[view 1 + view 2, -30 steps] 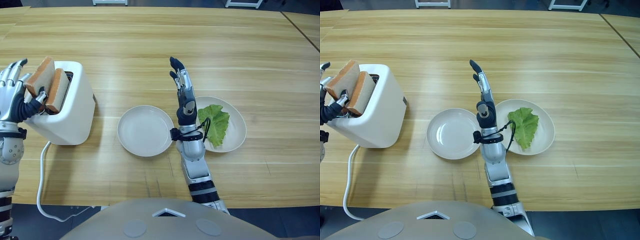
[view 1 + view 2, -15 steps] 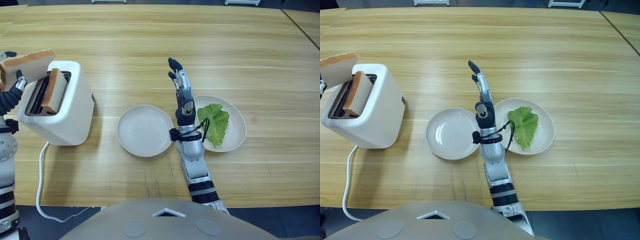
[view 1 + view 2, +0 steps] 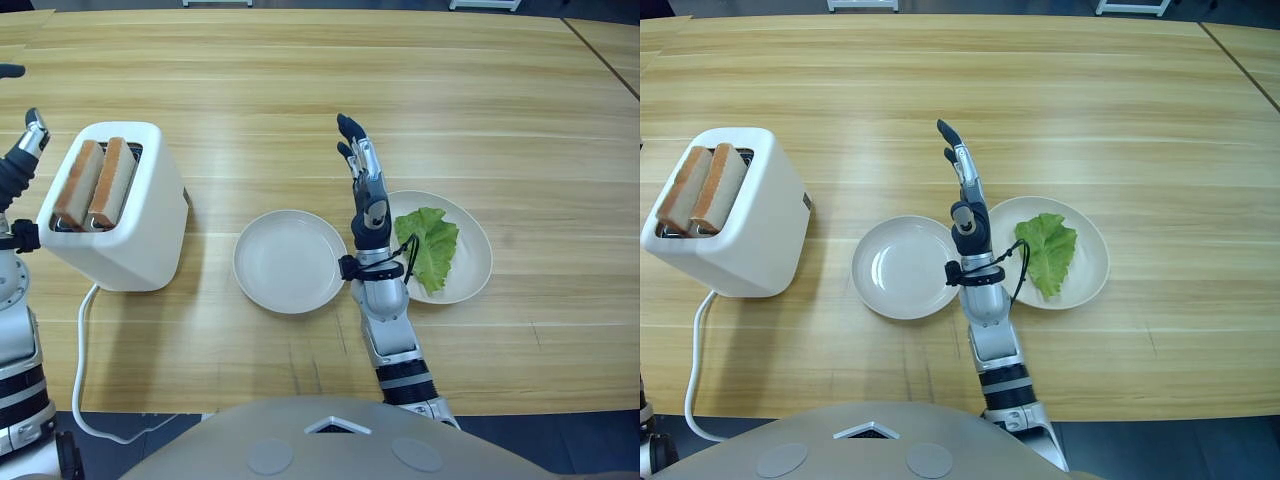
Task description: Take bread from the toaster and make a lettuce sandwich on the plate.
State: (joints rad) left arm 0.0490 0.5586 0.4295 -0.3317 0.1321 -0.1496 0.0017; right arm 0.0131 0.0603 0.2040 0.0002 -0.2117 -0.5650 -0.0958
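Bread slices upright, lengthwise in toaster

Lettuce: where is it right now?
The lettuce lies on the right-hand plate, on the robot's right, just right of the raised right hand; the empty plate sits on the hand's other side.
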